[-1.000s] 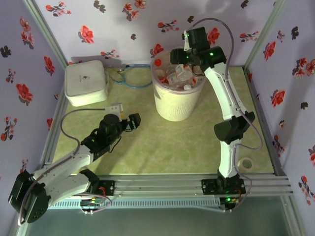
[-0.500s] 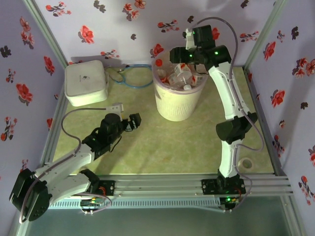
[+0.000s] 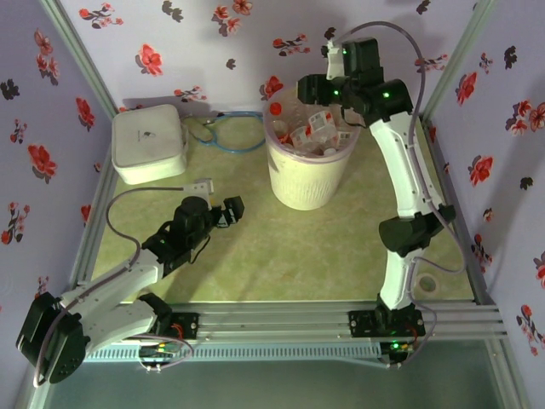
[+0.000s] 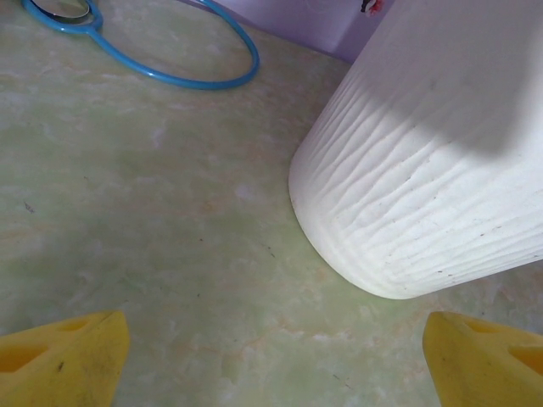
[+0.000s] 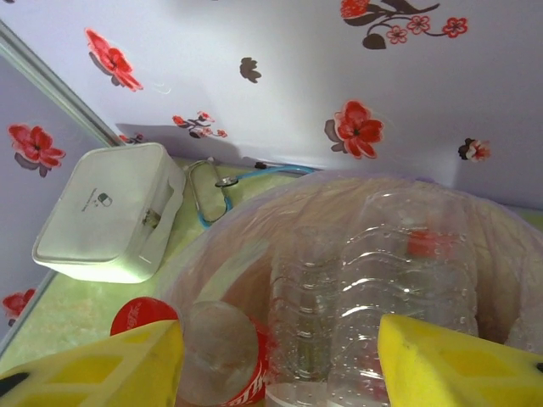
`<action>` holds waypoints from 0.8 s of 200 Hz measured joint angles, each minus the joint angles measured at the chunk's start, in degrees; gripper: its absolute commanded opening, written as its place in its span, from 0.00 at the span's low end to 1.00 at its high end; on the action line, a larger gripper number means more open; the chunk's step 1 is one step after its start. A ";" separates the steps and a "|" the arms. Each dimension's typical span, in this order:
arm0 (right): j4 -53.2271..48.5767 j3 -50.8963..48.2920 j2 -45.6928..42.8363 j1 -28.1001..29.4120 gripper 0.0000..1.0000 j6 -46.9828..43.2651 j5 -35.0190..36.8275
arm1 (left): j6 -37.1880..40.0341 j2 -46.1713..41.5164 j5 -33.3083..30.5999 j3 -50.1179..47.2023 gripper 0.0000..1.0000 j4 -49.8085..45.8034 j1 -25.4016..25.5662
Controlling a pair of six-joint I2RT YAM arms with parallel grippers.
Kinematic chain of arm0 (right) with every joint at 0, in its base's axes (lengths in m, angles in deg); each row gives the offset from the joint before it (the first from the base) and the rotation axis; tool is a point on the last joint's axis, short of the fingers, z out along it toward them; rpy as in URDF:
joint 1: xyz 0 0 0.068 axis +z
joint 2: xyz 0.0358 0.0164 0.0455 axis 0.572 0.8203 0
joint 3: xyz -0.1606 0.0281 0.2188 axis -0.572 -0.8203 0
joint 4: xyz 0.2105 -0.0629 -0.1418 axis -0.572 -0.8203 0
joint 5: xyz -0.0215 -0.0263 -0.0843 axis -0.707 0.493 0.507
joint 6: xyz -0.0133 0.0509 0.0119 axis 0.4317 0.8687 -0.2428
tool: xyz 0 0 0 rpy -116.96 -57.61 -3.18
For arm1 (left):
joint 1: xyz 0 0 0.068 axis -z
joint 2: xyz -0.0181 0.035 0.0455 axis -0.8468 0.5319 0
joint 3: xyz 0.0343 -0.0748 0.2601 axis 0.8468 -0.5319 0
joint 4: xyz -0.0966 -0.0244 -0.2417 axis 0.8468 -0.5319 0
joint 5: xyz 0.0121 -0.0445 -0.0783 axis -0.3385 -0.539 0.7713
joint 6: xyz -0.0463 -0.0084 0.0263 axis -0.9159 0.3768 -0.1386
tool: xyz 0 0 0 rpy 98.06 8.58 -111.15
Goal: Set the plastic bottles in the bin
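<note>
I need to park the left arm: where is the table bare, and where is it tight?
Bare: the table between the bin and the near rail, right of the left gripper; also the strip right of the bin, up to the right arm. Crowded: the back left corner, with the white box and blue cable loop.

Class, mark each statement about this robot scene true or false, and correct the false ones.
1. The bin stands upright with plastic bottles inside. True.
2. The right gripper is shut on a bottle. False: it is open above the bin, holding nothing.
3. The left gripper is open, low over the table near the bin. True.
4. The white box sits right of the bin. False: it sits left of it.
</note>
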 measured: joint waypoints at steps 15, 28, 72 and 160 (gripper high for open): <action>0.22 -1.16 0.00 0.61 0.58 0.00 0.02 | 0.00 0.17 0.00 0.00 0.90 0.11 0.00; 0.72 -3.63 0.00 0.87 0.57 0.02 0.11 | 0.00 0.22 0.00 0.00 0.90 0.11 0.00; 1.75 -8.74 0.81 1.07 0.56 0.00 1.55 | 0.00 0.22 0.00 0.00 0.90 0.11 0.00; 3.72 -10.49 -6.82 -1.33 0.69 0.17 1.57 | 3.69 -1.49 -0.09 1.62 0.91 -3.21 -3.41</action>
